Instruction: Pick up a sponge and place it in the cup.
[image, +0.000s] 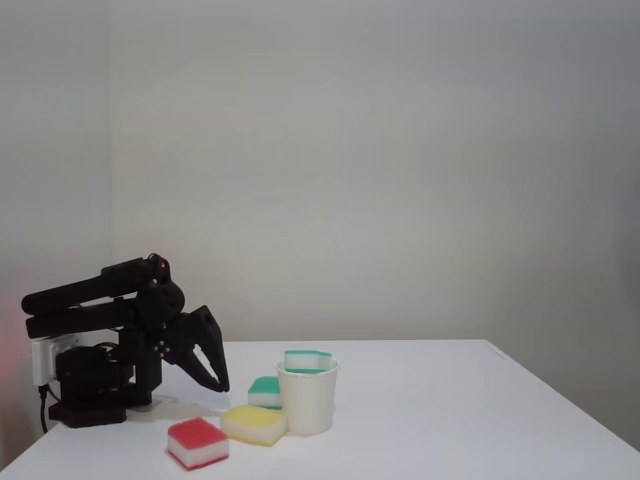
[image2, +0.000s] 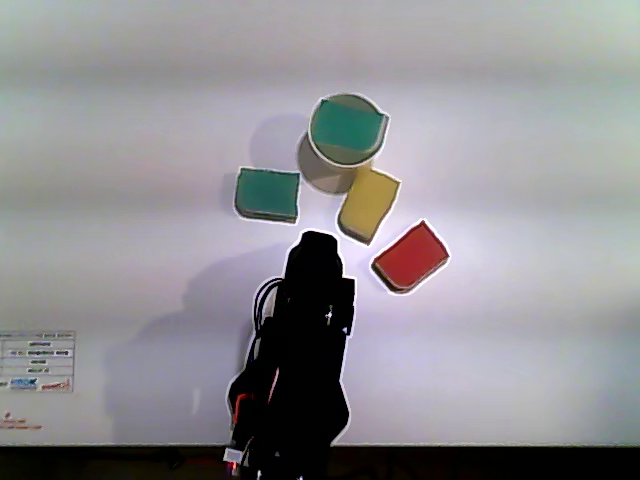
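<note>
Scanning the fixed view from the left, the black arm sits folded low at the table's left end, its gripper (image: 213, 382) pointing down and toward four o'clock, jaws somewhat parted and holding nothing. Next comes the red-topped sponge (image: 197, 442) at the front of the table (image: 450, 420), then the yellow sponge (image: 254, 424), with a teal-topped spare sponge (image: 265, 391) just behind it. Rightmost stands the cup (image: 307, 398), and the sponge (image: 307, 360) rests in its mouth, teal top poking above the rim.

In the other view, which looks down, the spare sponge (image2: 268, 193) lies at about eleven o'clock from the arm's tip, the cup (image2: 348, 131) at about one o'clock and farther out, the yellow sponge (image2: 368, 204) nearer at about two o'clock and the red-topped sponge (image2: 410, 257) at just past three o'clock. The sponge (image2: 346, 127) fills most of the cup's opening, its edges roughly square to the picture.

The deciding relation: the sponge lies well apart from the gripper, beyond the yellow one. Judged from this, the placing looks done and the arm looks parked.
</note>
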